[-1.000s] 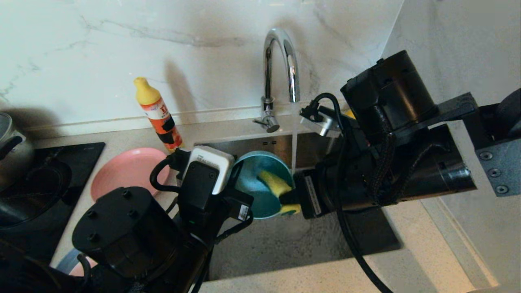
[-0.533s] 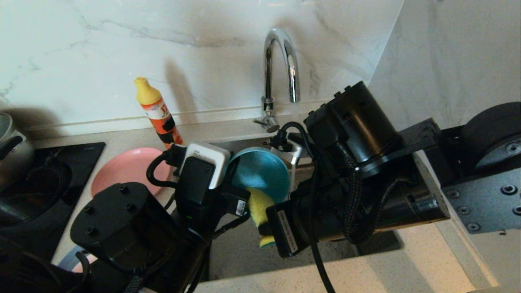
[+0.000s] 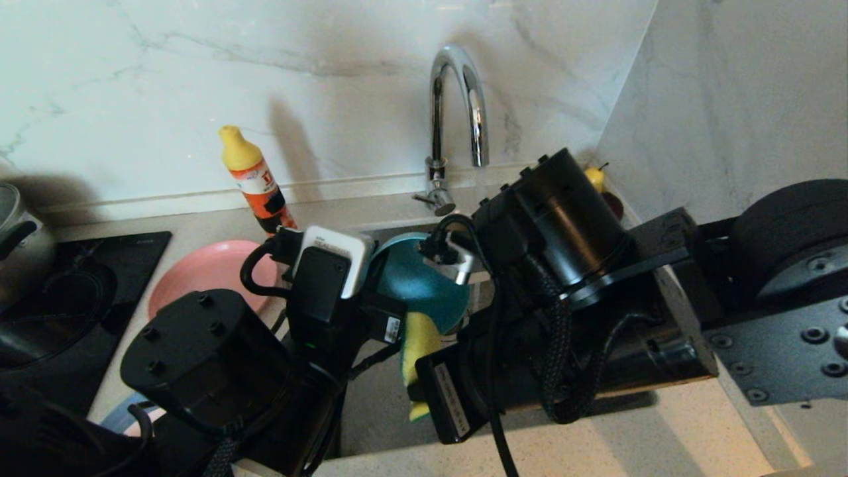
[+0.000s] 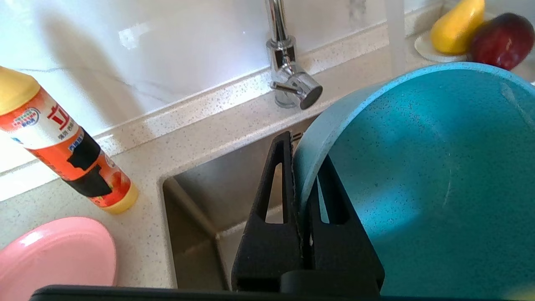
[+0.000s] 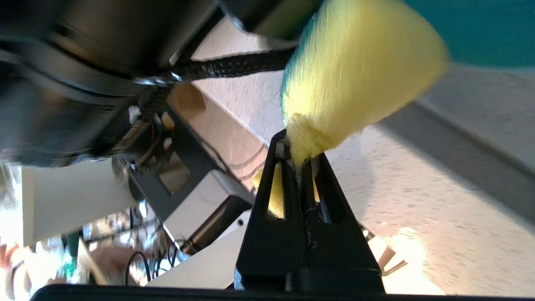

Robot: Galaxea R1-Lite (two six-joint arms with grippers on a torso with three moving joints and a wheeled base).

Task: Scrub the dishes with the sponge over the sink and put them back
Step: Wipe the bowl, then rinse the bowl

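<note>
My left gripper (image 4: 301, 150) is shut on the rim of the teal bowl (image 3: 414, 281), holding it tilted on edge over the sink (image 3: 381, 411). The bowl's inside (image 4: 418, 167) fills much of the left wrist view. My right gripper (image 5: 300, 150) is shut on the yellow sponge (image 3: 419, 344), pinching it across the middle. The sponge (image 5: 359, 71) hangs just under the bowl's lower edge, its far end against the teal surface. A salmon-pink plate (image 3: 205, 271) lies on the counter left of the sink.
Water (image 4: 395, 37) runs from the curved chrome tap (image 3: 457, 99). An orange detergent bottle (image 3: 255, 185) stands behind the pink plate. A saucer with fruit (image 4: 459, 37) sits at the back right corner. A steel pot (image 3: 16, 238) and black hob (image 3: 66, 298) are at far left.
My right gripper has carried the sponge out of the bowl's inside, down and toward the near edge of the sink, below the bowl. The left gripper and bowl have barely shifted.
</note>
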